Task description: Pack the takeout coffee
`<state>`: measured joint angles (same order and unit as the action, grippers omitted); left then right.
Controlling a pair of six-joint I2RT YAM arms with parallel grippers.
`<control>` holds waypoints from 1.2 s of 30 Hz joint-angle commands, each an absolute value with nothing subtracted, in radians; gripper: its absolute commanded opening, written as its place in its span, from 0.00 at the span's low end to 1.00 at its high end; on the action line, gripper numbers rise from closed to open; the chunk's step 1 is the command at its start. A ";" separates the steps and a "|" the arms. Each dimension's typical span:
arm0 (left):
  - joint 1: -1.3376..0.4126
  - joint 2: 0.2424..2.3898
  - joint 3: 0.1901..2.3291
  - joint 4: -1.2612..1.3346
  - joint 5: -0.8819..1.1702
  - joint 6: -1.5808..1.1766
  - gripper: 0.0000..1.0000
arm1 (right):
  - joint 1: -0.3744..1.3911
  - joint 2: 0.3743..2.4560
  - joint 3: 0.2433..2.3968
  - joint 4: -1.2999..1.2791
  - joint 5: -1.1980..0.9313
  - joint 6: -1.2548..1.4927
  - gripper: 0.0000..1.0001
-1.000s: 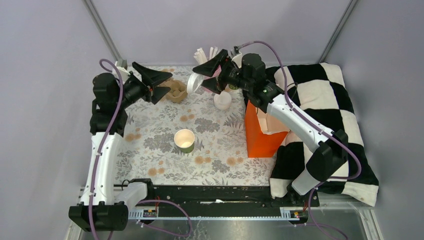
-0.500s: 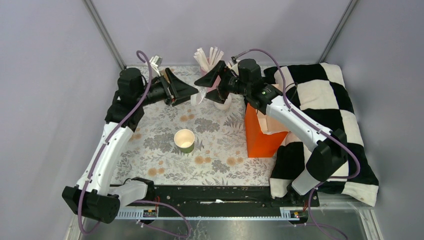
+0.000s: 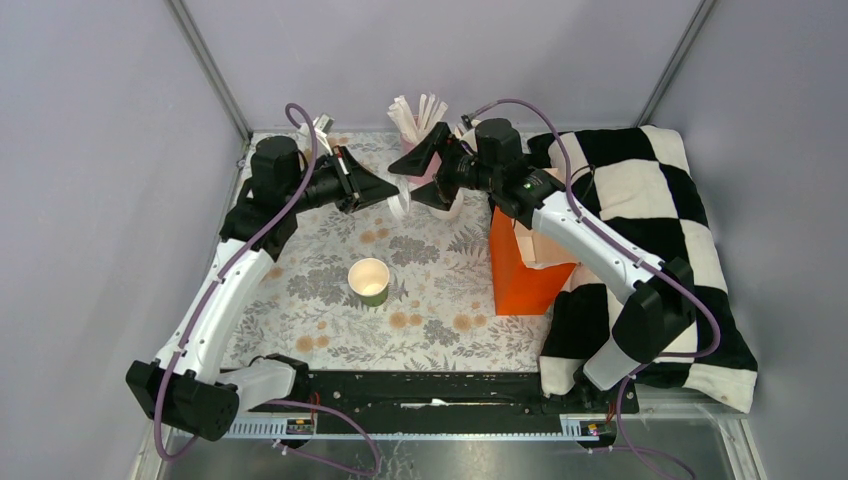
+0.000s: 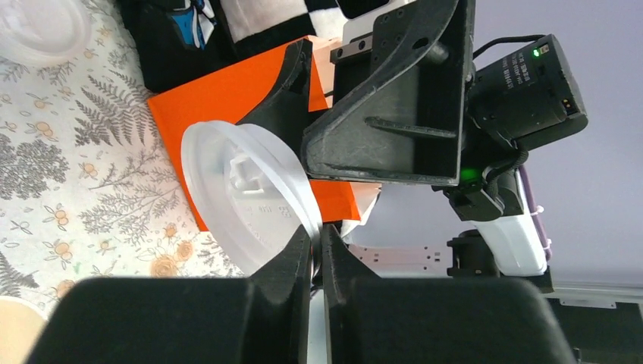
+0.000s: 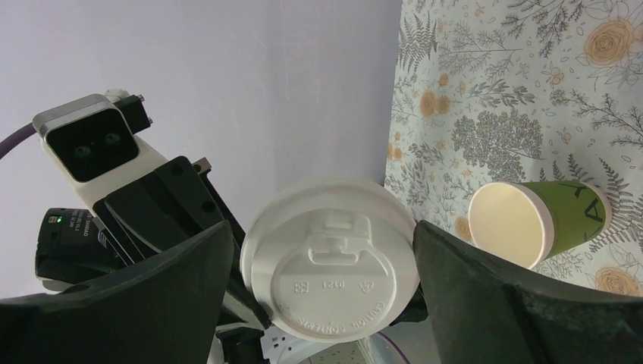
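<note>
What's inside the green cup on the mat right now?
The green cup stands upright and uncovered. Its cream-white inside shows with nothing in it. From above, the near inner wall is hidden by the rim.

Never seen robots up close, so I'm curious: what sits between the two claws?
The white lid. The left gripper pinches its rim while the right gripper's fingers stand open either side; both wrist views show it.
</note>
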<state>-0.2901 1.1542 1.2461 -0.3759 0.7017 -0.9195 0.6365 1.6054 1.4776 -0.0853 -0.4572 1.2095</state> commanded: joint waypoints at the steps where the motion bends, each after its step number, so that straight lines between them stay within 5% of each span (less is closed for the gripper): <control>1: -0.290 1.145 1.264 -0.336 0.669 -0.933 0.05 | 0.634 1.589 1.489 -0.059 -0.487 1.178 0.97; 13: -0.218 1.091 1.077 0.035 0.848 -1.153 0.00 | 0.634 1.502 1.382 0.063 -0.530 1.154 1.00; 36: -0.209 1.100 1.064 0.200 0.951 -1.114 0.00 | 0.644 1.522 1.444 0.048 -0.555 1.175 1.00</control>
<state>-0.2073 1.1076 1.0534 0.1299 0.9241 -1.1187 0.6369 1.5230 1.3941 0.0132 -0.5228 1.1755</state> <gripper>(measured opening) 0.027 0.993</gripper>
